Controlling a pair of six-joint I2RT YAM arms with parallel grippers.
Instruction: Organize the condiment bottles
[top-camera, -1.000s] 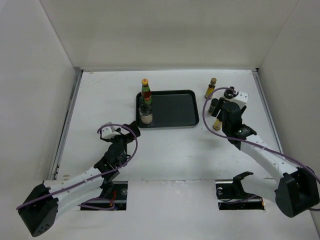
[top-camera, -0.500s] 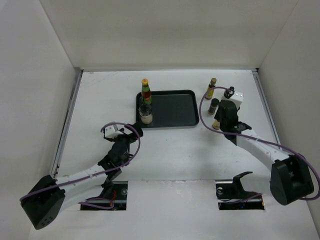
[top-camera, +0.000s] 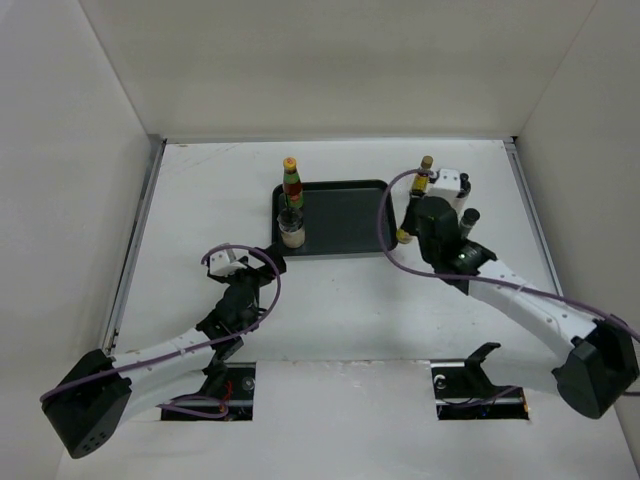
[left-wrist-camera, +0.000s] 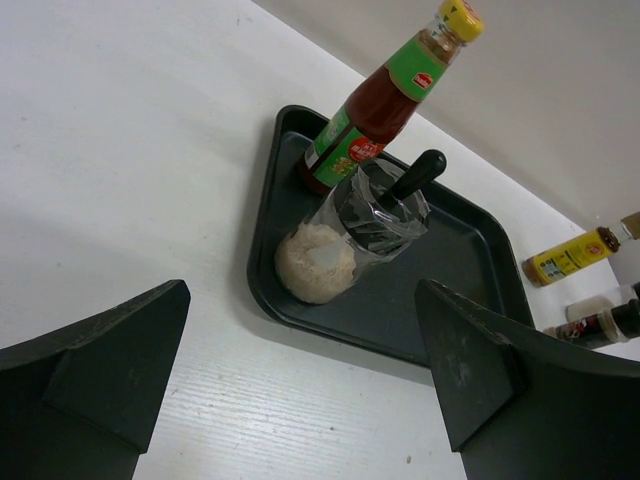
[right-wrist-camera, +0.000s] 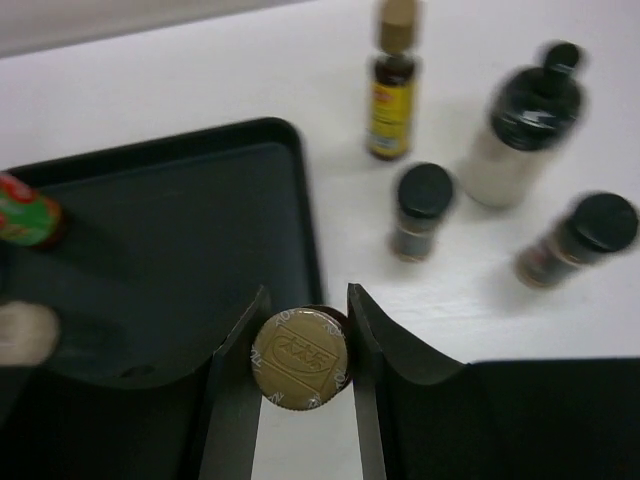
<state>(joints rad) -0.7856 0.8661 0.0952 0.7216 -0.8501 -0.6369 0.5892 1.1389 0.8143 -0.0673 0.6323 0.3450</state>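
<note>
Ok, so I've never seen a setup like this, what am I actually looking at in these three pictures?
Two robot arms sit at a table's near edge. One picture looks down from overhead; the other two come from a camera on each wrist, so the dark wedges are that arm's own fingers. A black tray holds a red sauce bottle and a clear jar. Four more small bottles stand on the table to its right. The left gripper is open and empty; the right gripper is shut on a gold-capped bottle by the tray's edge.
</note>
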